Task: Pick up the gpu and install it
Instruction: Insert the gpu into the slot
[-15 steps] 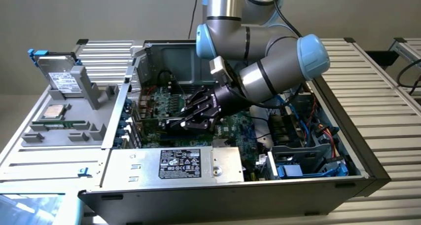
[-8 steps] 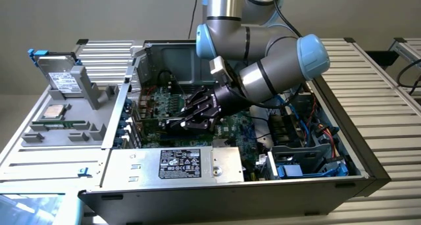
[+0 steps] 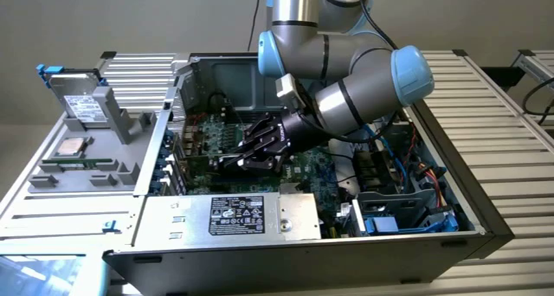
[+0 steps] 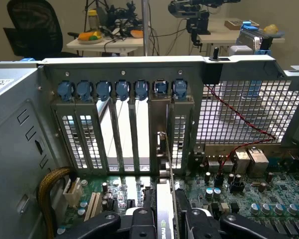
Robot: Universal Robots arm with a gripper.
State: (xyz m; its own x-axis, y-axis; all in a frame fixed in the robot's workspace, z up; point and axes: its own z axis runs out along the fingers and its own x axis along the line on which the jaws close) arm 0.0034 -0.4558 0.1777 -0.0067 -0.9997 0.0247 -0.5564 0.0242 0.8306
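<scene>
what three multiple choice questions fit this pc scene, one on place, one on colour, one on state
1. Where is the gripper?
A) over a table
B) over the motherboard inside the case
C) over a shelf

2. What colour are the slot clips?
A) blue
B) red
C) yellow

3. What is between the fingers?
A) nothing
B) a cable
C) the gpu

Answers:
1. B, the exterior view shows it down inside the open case above the green board.
2. A, a row of blue clips tops the slots.
3. C, the card sits edge-on with a finger on each side.
</scene>
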